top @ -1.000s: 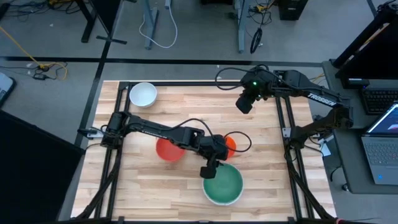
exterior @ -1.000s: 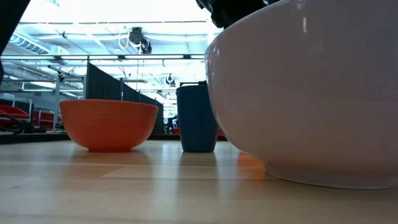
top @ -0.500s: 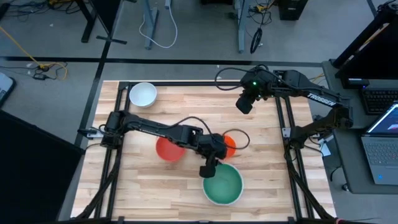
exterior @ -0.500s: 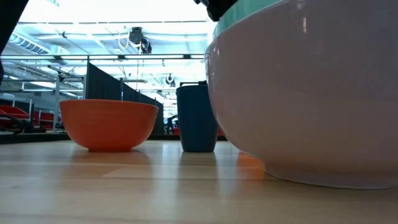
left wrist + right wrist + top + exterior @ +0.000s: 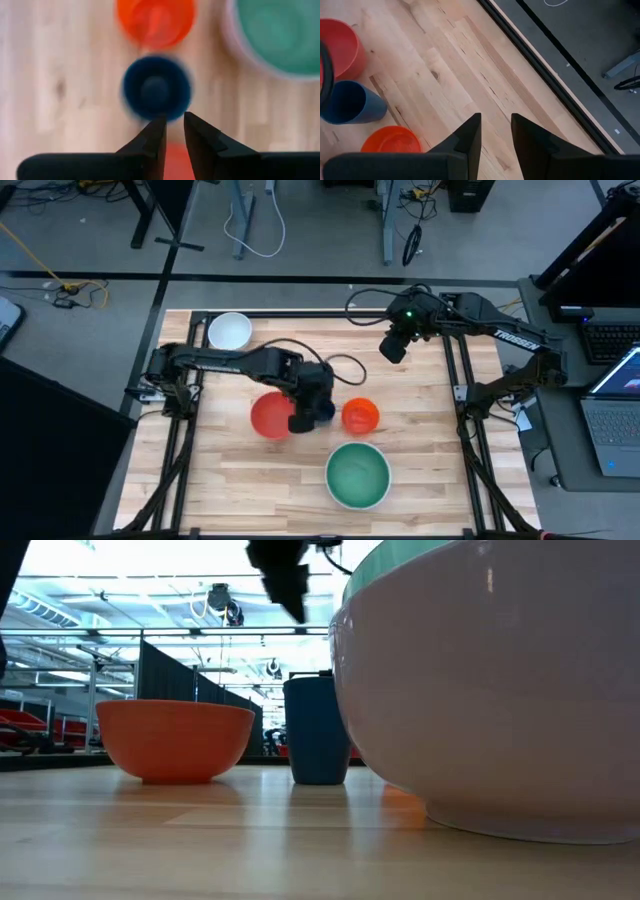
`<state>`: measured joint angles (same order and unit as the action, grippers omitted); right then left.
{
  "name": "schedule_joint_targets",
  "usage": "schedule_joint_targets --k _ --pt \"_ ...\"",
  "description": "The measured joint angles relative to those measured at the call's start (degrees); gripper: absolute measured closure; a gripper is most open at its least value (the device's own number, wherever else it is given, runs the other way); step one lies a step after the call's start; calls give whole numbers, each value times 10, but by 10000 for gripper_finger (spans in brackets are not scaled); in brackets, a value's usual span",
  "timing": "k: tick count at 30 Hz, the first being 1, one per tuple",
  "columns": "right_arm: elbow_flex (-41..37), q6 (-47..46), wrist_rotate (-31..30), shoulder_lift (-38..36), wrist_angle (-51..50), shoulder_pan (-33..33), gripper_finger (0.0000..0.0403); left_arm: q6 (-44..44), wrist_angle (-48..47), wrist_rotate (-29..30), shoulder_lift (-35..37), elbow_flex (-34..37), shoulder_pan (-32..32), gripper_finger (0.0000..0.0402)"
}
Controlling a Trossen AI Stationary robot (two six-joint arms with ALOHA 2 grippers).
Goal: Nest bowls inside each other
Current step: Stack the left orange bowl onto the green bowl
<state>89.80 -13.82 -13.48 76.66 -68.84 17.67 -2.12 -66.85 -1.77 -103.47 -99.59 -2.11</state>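
Observation:
The large green bowl [image 5: 358,474] sits inside the large white bowl [image 5: 500,700] at the near middle of the table. The orange bowl [image 5: 360,416], the dark blue cup [image 5: 156,89] and the red bowl [image 5: 268,418] stand in a row at mid-table. A small white bowl [image 5: 230,332] rests at the far left. My left gripper [image 5: 174,131] hovers above the gap between the red bowl and the blue cup, pointing down, its fingers a narrow gap apart and holding nothing. My right gripper [image 5: 495,131] hangs open, high over the far right.
The wooden table [image 5: 430,450] is framed by black rails, and its left near part and its far middle show bare wood. A laptop [image 5: 615,395] stands off the right edge.
My left gripper has risen from the green bowl's far-left rim and travelled toward the table's left and far side, tipping steeply downward, until it hangs over the blue cup and the red bowl. The green bowl stays inside the large white one.

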Motion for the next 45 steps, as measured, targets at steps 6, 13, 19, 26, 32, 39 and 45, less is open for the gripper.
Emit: schedule_joint_targets --k 6,13,19,26,32,39,45 --pt "0 14 0 0 10 0 312 10 -108 58 21 2 19 354" --pt "0 22 4 0 23 -5 312 11 -124 60 24 41 33 354" --pt "0 34 5 0 23 -5 312 12 -134 152 32 75 63 354" --pt "0 42 21 0 23 -5 312 -5 -138 196 62 96 161 354" --pt "0 49 32 0 22 -5 312 -19 -147 198 72 124 263 354" --pt "0 52 45 0 22 -5 312 -66 -166 184 72 134 350 354" --pt "0 51 46 0 22 -5 312 -125 -158 145 72 144 398 354"
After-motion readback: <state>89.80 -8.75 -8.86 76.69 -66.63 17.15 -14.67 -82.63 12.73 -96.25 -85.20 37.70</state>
